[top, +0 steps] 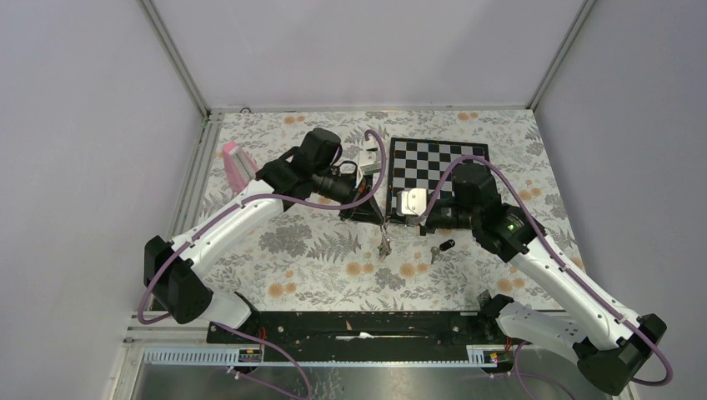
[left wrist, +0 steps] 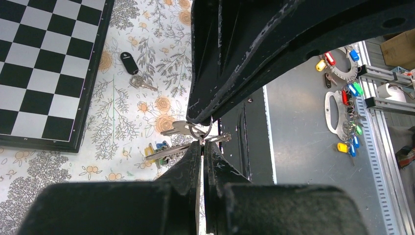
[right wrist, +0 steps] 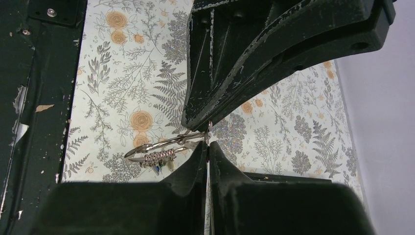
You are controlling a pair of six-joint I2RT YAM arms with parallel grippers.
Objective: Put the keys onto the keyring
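The left gripper (left wrist: 202,141) and the right gripper (right wrist: 207,143) are both squeezed tight on the keyring (right wrist: 156,157). It hangs between them over the flowery table (left wrist: 122,120). One key lies on the table near the checkerboard (left wrist: 44,63).

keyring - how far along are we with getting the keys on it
Done: a silver key seems to hang on the keyring. In hand: left gripper and right gripper both pinch the ring above the table. To do: the black-headed key lies on the table.
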